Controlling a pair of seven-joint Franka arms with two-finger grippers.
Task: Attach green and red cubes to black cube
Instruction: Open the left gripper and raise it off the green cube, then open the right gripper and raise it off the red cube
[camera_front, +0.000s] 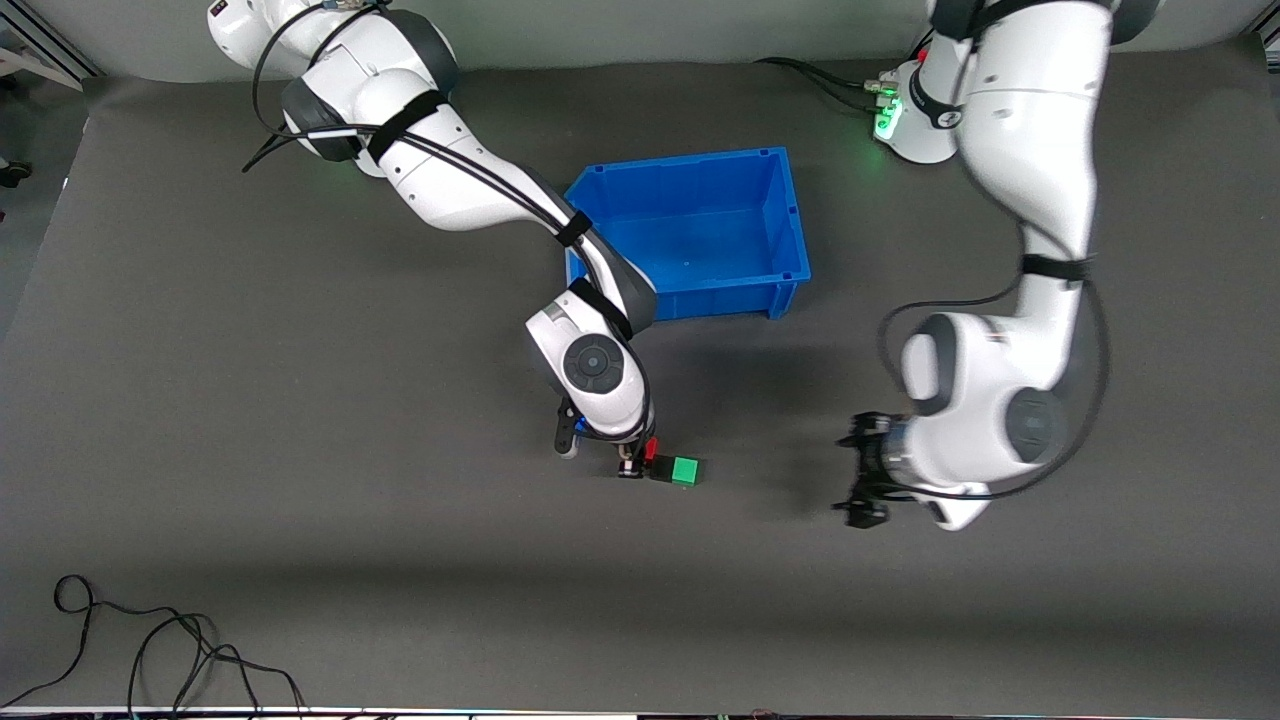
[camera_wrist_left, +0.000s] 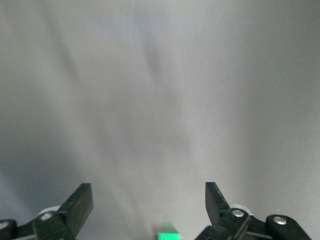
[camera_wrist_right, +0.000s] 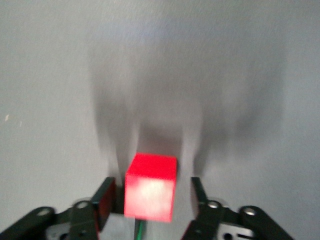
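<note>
Dark grey matting covers the table, with a blue bin near the bases. From the front, the right gripper stands low at the red cube, just beside the green cube; a black cube seems to sit between them. The left gripper moves quickly toward its own end.

Left wrist: fingers spread, nothing held.

Right wrist: fingers bracket the red cube, apparently parted. Red looks mid-attachment; next, press or withdraw.

No text, label, brand or number reads legibly anywhere, as far as these soft views allow.
</note>
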